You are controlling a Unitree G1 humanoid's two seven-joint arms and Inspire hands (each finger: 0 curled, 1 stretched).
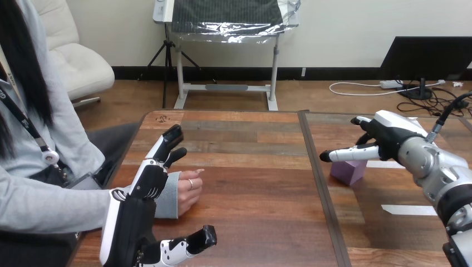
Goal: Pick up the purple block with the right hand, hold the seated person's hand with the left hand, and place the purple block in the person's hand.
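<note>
Currently: both hands open, block on the table

The wooden table (250, 183) is dark and planked, with a seam down its middle. The left hand (146, 183) is raised straight-fingered, thumb spread, in front of the person's hand (188, 193), hiding the wrist; contact is unclear. The right hand (384, 136) hovers, fingers spread, over the purple block (348, 172), a small matte cube right of the seam, its top edge behind the thumb.

We see the purple block (349, 172), a small lavender cube, sitting flat on the right half of the counter (250, 183), its top partly hidden. The person's hand (188, 192) rests on the counter at the near left, fingers loosely curled.
</note>
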